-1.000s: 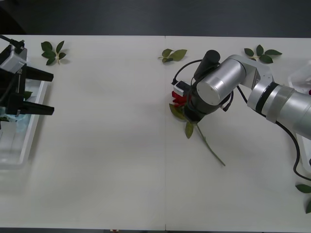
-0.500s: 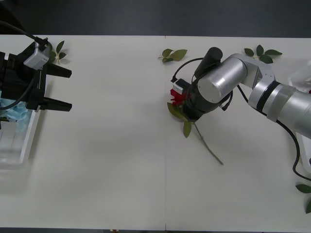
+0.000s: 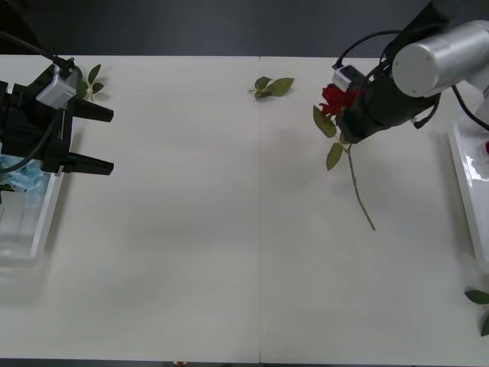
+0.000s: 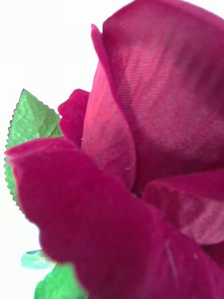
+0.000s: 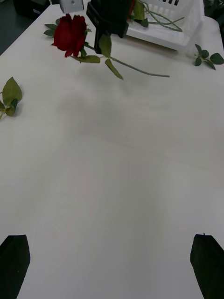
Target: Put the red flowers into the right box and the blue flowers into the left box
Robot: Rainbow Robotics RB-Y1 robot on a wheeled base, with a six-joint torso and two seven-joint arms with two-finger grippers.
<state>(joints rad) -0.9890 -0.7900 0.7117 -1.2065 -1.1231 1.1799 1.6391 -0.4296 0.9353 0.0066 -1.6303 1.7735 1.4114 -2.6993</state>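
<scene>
A red flower [image 3: 335, 99] hangs above the table at the far right, its stem [image 3: 359, 191] trailing down toward me. My right gripper [image 3: 349, 122] is shut on the stem just under the head. The left wrist view shows the same rose [image 5: 70, 33] held by that black gripper [image 5: 108, 21], and the right wrist view shows its red petals [image 4: 140, 163] close up. The right box [image 3: 463, 174] lies at the right edge. My left gripper [image 3: 103, 140] is open beside the left box [image 3: 34, 229], which holds blue flowers [image 3: 19, 174]. Its fingertips [image 5: 14, 264] are spread wide.
Bloomless leaf sprigs lie at the far left [image 3: 84, 82], the far middle [image 3: 273, 86] and the near right edge [image 3: 480, 298]. The right box [image 5: 172, 18] holds green stems. The table's wide middle is bare white surface.
My right gripper has lifted the red flower off the table and carried it up and to the right, toward the right box. My left gripper shifted slightly by the left box, then stayed still.
</scene>
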